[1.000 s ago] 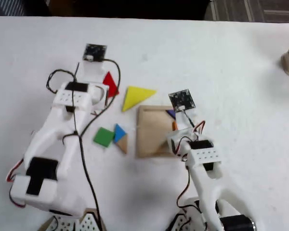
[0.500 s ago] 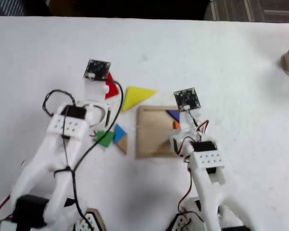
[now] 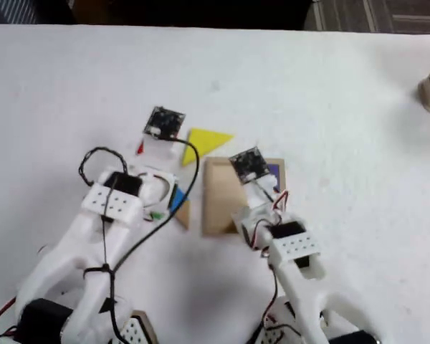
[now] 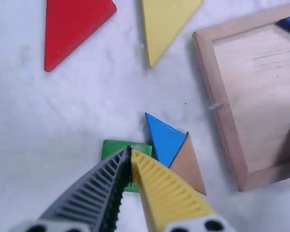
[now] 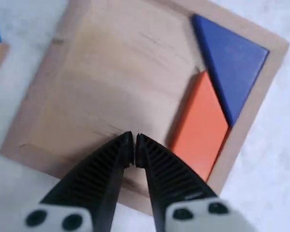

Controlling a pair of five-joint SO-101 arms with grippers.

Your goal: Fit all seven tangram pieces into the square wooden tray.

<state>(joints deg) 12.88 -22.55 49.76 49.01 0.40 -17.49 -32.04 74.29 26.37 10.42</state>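
Over tray (image 5: 250,104) floor: right claw (image 5: 134,141) clenched, empty, tips near orange parallelogram (image 5: 200,126). Dark blue triangle (image 5: 232,55) in tray corner, touching parallelogram. Left claw (image 4: 130,153) clenched too, grasping nothing, tips at green square (image 4: 112,147) edge; contact unclear. Light blue triangle (image 4: 163,137), tan triangle (image 4: 189,165) touching, beside square. Red triangle (image 4: 70,24), yellow triangle (image 4: 164,21) on white surface (image 4: 48,111), outside tray.

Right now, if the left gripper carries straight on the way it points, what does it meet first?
Probably the green square: the left gripper points at its edge with jaws closed, though its height above the piece is unclear.
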